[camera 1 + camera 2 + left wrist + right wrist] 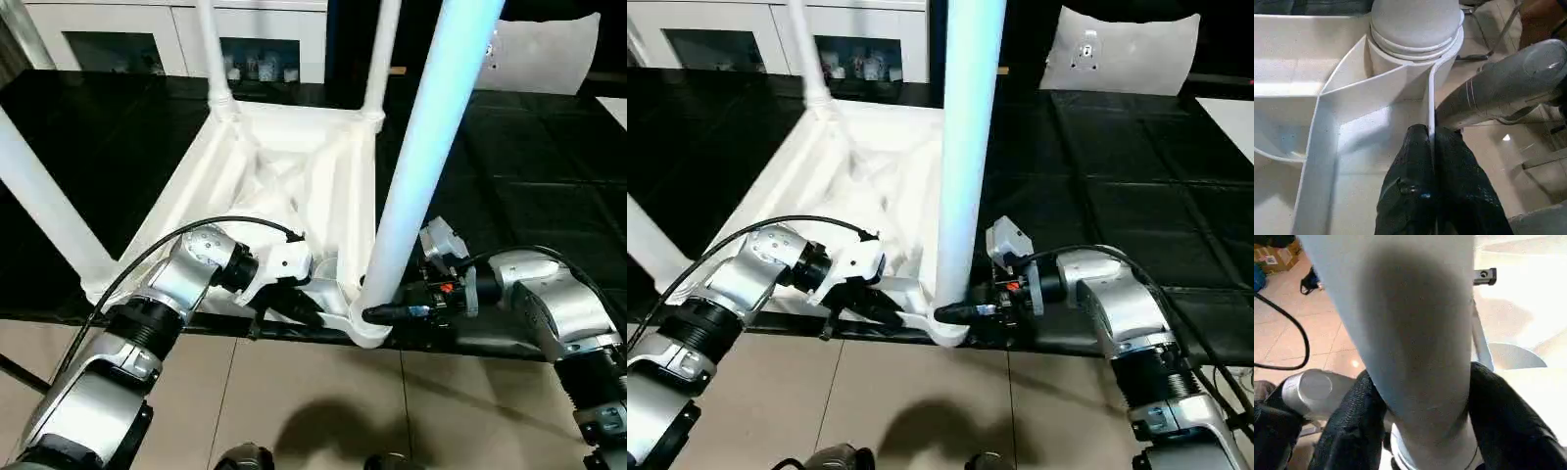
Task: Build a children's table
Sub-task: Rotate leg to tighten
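Both silver forearms reach forward and turn inward toward each other. The left gripper (294, 302) points to the robot's right, its two black fingers (1410, 191) pressed nearly together, pinching a thin white wall. The right gripper (384, 313) points to the robot's left, its fingers (1352, 431) spread on either side of a white tube

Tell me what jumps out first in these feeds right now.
The upside-down white table top on the black work surface, legs pointing up. Nearest, one tall leg stands in the near corner socket, with the right gripper clasping its base. The left gripper pinches the top's thin near rim just beside that socket.
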Motion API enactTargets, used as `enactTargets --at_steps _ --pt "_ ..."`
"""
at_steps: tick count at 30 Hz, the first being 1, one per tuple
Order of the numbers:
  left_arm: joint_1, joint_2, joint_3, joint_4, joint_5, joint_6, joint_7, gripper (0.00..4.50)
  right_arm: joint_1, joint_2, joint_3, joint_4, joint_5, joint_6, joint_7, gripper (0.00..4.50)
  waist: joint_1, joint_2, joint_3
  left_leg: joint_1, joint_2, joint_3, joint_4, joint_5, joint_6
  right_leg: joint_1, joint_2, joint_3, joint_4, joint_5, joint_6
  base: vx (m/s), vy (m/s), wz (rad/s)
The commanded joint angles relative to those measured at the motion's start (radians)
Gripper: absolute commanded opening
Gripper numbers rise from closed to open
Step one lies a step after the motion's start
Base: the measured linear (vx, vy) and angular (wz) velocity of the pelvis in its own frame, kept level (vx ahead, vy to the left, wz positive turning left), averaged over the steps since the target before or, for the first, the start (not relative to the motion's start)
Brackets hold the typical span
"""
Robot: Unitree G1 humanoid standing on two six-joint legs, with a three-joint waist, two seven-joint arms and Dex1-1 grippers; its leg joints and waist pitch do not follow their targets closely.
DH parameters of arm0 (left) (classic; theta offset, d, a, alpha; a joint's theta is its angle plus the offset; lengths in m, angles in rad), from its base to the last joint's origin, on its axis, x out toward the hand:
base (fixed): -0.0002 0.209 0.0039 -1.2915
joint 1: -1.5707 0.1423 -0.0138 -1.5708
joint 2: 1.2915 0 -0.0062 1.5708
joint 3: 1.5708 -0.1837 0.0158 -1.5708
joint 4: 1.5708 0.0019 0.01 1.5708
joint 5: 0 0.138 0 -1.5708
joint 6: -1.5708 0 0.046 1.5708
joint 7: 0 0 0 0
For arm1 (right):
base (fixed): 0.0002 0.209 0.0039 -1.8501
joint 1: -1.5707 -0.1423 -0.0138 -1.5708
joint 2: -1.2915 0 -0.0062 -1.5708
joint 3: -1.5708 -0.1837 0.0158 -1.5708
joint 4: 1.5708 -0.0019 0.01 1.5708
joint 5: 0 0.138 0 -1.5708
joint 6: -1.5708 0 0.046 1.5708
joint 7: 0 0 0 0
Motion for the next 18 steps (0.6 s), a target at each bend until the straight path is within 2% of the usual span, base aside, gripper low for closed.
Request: enactTargets --at_steps 1,9,12,13,14,15,16,17,18 --pt "-0.020 -0.004 -0.006 -0.030 -0.015 -0.022 -0.028 0.00 -0.012 -0.006 0.020 -0.003 0.021 0.013 0.039 2.08 -0.004 -0.005 -0.090 0.035 0.056 -0.020 -0.066 -0.179 0.075 0.051 -0.050 0.030 -0.053 -0.149 -0.282 0.000 0.000 0.00" --pt "-0.024 -0.014 0.004 -0.017 -0.020 -0.004 -0.009 0.00 -0.002 0.018 0.002 -0.035 0.067 0.065 0.014 2.00 -0.005 -0.003 -0.090 0.036 0.056 -0.020 -0.066 -0.184 0.072 0.050 -0.048 0.029 -0.052 -0.153 -0.283 0.000 0.000 0.00" --pt "-0.030 -0.042 0.022 -0.012 -0.025 0.029 0.042 0.00 0.005 0.057 -0.016 -0.044 0.065 0.085 -0.065 2.00 -0.006 -0.005 -0.086 0.036 0.055 -0.020 -0.068 -0.207 0.059 0.047 -0.048 0.030 -0.057 -0.195 -0.274 0.000 0.000 0.00" --pt "-0.037 -0.070 0.033 -0.014 -0.021 0.067 0.102 0.00 0.011 0.096 -0.029 -0.048 0.043 0.085 -0.155 2.00 -0.009 -0.001 -0.083 0.036 0.056 -0.022 -0.070 -0.222 0.042 0.045 -0.050 0.032 -0.058 -0.228 -0.265 0.000 0.000 0.00" --pt "-0.052 -0.120 0.055 -0.021 -0.007 0.140 0.221 0.00 0.009 0.178 -0.060 -0.048 0.001 0.112 -0.351 2.00 -0.013 -0.006 -0.082 0.035 0.051 -0.024 -0.071 -0.249 0.029 0.046 -0.049 0.031 -0.065 -0.275 -0.250 0.000 0.000 0.00" --pt "-0.053 -0.121 0.055 -0.022 -0.007 0.141 0.222 0.00 0.009 0.178 -0.061 -0.048 0.000 0.112 -0.353 2.00 -0.018 -0.004 -0.080 0.034 0.052 -0.024 -0.073 -0.253 0.018 0.044 -0.050 0.032 -0.062 -0.286 -0.244 0.000 0.000 0.00" --pt "-0.062 -0.149 0.069 -0.023 -0.001 0.180 0.288 0.00 0.003 0.223 -0.079 -0.045 -0.023 0.138 -0.461 2.00 -0.024 -0.004 -0.077 0.036 0.048 -0.028 -0.075 -0.283 0.001 0.040 -0.049 0.030 -0.071 -0.348 -0.225 0.000 0.000 0.00" --pt "-0.072 -0.178 0.084 -0.025 0.003 0.222 0.351 0.00 -0.003 0.262 -0.093 -0.046 -0.049 0.162 -0.559 2.00 -0.039 -0.008 -0.076 0.029 0.044 -0.033 -0.077 -0.288 -0.017 0.045 -0.050 0.027 -0.071 -0.389 -0.203 0.000 0.000 0.00" --pt "-0.074 -0.184 0.087 -0.025 0.003 0.230 0.365 0.00 -0.004 0.270 -0.095 -0.047 -0.053 0.169 -0.578 1.99 -0.051 -0.008 -0.077 0.025 0.043 -0.037 -0.079 -0.290 -0.026 0.047 -0.049 0.025 -0.072 -0.406 -0.186 0.000 0.000 0.00"
